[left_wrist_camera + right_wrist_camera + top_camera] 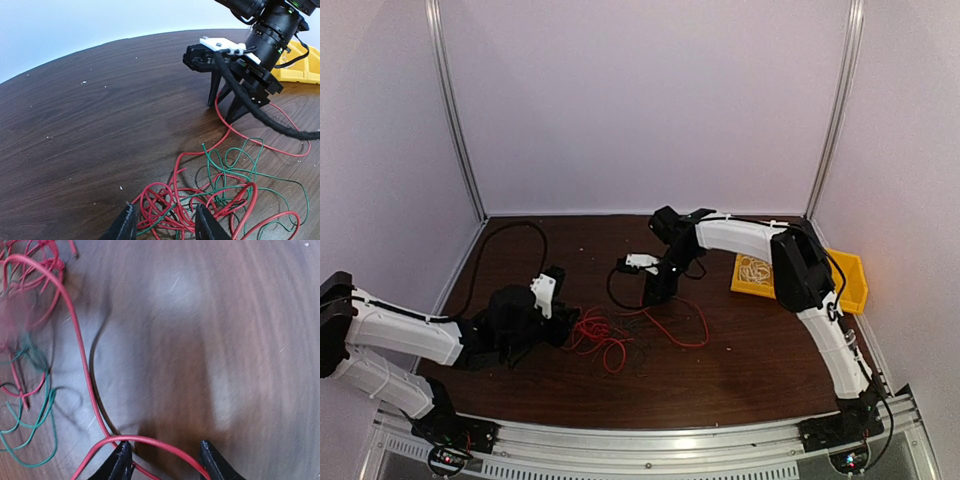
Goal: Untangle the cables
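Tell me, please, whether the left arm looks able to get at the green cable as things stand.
Probably yes: the left claw stands open, and the green cable lies just ahead of it, uncovered, though woven through loops of the red cable.

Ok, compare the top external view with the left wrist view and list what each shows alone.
Top external only: the white cable in the yellow bin, and the left arm. Left wrist only: the green cable tangled with the red cable, reaching into the open left gripper; from above it reads as dark strands. Both: the red cable, the right gripper pointing down at the table, the yellow bin.
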Available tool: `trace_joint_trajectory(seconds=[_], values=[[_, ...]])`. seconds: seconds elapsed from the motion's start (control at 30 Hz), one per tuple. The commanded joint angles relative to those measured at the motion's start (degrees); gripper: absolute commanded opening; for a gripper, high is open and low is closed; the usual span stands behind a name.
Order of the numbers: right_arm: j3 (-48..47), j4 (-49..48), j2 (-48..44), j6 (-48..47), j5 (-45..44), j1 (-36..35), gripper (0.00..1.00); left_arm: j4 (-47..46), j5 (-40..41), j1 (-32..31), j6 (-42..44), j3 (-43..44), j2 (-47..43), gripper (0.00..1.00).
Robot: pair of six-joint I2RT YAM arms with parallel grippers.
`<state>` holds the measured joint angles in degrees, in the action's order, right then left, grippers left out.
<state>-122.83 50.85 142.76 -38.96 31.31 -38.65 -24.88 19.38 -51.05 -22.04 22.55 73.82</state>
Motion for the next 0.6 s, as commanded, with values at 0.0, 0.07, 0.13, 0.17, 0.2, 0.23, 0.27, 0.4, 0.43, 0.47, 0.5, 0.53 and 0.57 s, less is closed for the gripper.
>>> trace_joint_trajectory(seconds=[0.0, 0.07, 0.13, 0.17, 0.2, 0.23, 0.27, 0.4, 0.43, 0.47, 0.5, 0.53, 0.57], values=[[6.1, 3.6, -5.2, -3.5, -3.4, -0.8, 0.48, -3.7, 0.8, 0.3, -0.5, -1.0, -0.6, 0.41], [8.8, 1.4, -7.0, -3.0, -8.2, -0.7, 0.48, -4.0, 0.6, 0.3, -0.5, -1.4, -0.6, 0.41], [9.7, 1.1, -7.1, -3.0, -11.9, -0.7, 0.48, -4.5, 0.6, 0.3, -0.5, -1.7, -0.4, 0.41], [9.5, 1.6, -6.7, -3.3, -12.7, -0.6, 0.48, -4.7, 0.5, 0.3, -0.6, -1.8, -0.3, 0.41], [9.3, 2.0, -6.2, -3.4, -13.6, -0.7, 0.46, -4.9, 0.5, 0.3, -0.6, -1.9, -0.2, 0.41], [9.0, 2.4, -5.5, -3.4, -14.3, -0.7, 0.43, -5.0, 0.4, 0.3, -0.5, -1.9, -0.1, 0.41], [8.8, 2.4, -4.9, -3.0, -14.9, -0.7, 0.38, -5.0, 0.3, 0.3, -0.6, -1.8, 0.0, 0.41], [10.1, 1.7, -5.7, -1.8, -14.5, -0.7, 0.14, -4.8, 0.4, 0.3, -0.5, -2.0, -0.3, 0.41], [10.8, 1.5, -6.6, -1.6, -14.2, -0.7, 0.08, -4.7, 0.5, 0.3, -0.5, -2.1, -0.5, 0.41], [11.8, 1.3, -8.1, -1.4, -14.0, -0.7, 0.01, -4.4, 0.7, 0.3, -0.5, -2.3, -0.7, 0.41], [13.0, 1.2, -9.9, -1.2, -14.0, -0.7, 0.0, -4.1, 0.9, 0.3, -0.5, -2.3, -1.0, 0.41], [14.5, 0.8, -12.1, -1.2, -14.0, -0.7, 0.0, -3.9, 1.0, 0.3, -0.4, -2.5, -1.3, 0.41], [16.4, -0.1, -14.6, -1.1, -14.3, -0.6, 0.0, -3.9, 1.3, 0.3, -0.2, -2.6, -1.6, 0.41]])
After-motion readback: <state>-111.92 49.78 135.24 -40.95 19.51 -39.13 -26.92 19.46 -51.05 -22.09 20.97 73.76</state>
